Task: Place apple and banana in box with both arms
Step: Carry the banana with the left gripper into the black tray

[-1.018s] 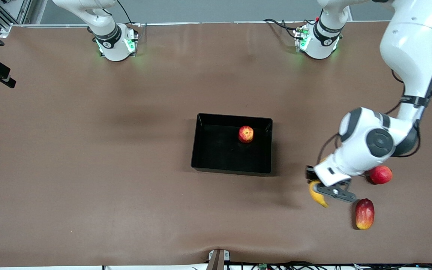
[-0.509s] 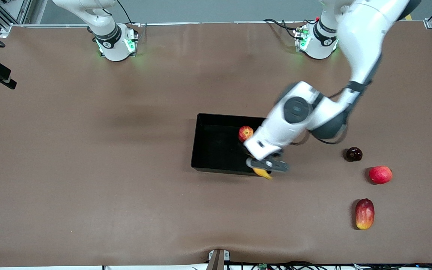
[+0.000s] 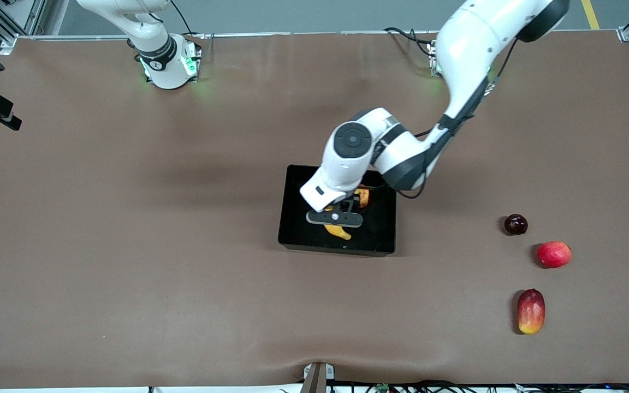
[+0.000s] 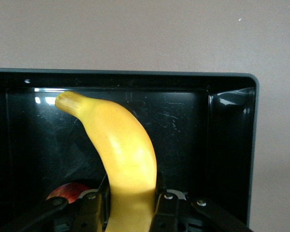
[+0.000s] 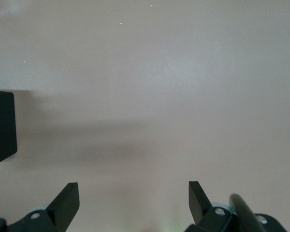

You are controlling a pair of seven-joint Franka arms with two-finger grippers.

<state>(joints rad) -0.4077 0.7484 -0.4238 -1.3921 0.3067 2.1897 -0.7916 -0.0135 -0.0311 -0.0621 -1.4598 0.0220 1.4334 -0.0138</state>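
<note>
Since the earlier frame we see the left gripper [image 3: 335, 219] has swung in from the left arm's end of the table and now hangs over the box [image 3: 294, 218], its jaws clenched on the banana [image 3: 338, 231]. In the left wrist view the banana [image 4: 125, 159] rises between the fingers [image 4: 165, 209] above the box floor [image 4: 183, 121], with the apple [image 4: 67, 191] peeking beside it. The apple [image 3: 362, 197] sits inside the box, partly hidden by the arm. The right gripper [image 5: 134, 200] waits with jaws spread over bare table [image 5: 150, 87], far from the box [image 5: 2, 125].
</note>
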